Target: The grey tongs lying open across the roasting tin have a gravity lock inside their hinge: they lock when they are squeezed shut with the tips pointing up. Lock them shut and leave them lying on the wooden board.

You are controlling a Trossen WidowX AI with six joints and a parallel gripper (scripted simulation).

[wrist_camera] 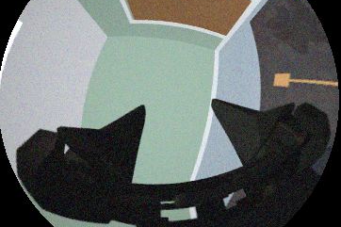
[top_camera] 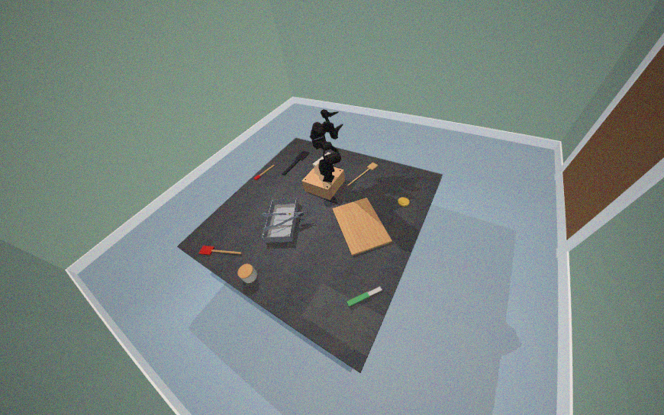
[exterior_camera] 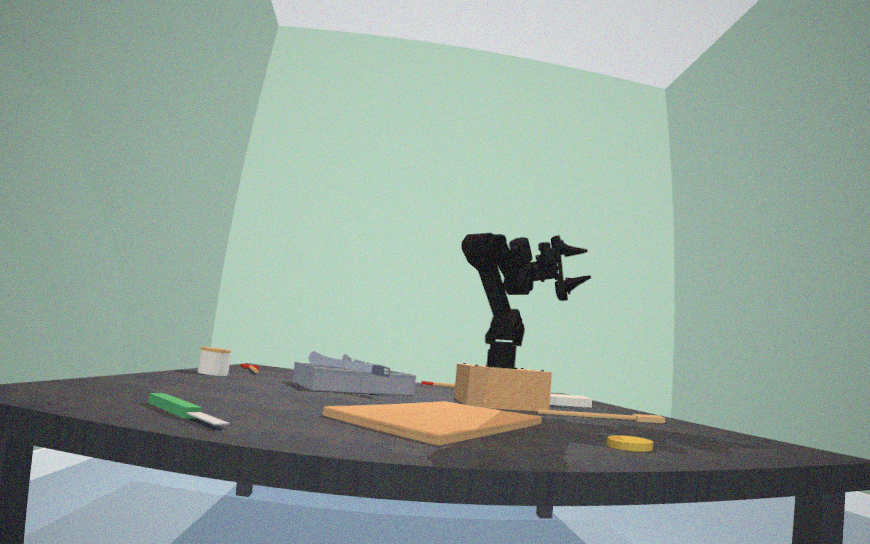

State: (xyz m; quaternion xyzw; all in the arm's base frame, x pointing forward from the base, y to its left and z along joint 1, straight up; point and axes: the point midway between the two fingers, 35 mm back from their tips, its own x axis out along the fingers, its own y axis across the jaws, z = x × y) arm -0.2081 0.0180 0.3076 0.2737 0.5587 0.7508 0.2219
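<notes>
The grey tongs point(top_camera: 298, 213) point(exterior_camera: 354, 364) lie open across the grey roasting tin point(top_camera: 279, 239) point(exterior_camera: 357, 382), their two arms spread apart over its rim. The wooden board point(top_camera: 362, 229) point(exterior_camera: 425, 420) lies flat on the table, to the right of the tin in the top view, with nothing on it. My gripper point(top_camera: 340, 119) point(exterior_camera: 588, 263) point(wrist_camera: 179, 105) is open and empty, held high above the table near the arm's base, well away from the tongs. The wrist view shows neither tongs, tin nor board.
A jar point(top_camera: 247, 273) point(exterior_camera: 214, 362), a red spatula point(top_camera: 206, 250), a green-handled knife point(top_camera: 359, 298) point(exterior_camera: 173, 405), a yellow disc point(top_camera: 403, 201) point(exterior_camera: 630, 443), a wooden spatula point(top_camera: 372, 165) point(wrist_camera: 282, 80) and a black utensil point(top_camera: 293, 163) lie around the table. The arm stands on a wooden block point(top_camera: 319, 186) point(exterior_camera: 502, 387).
</notes>
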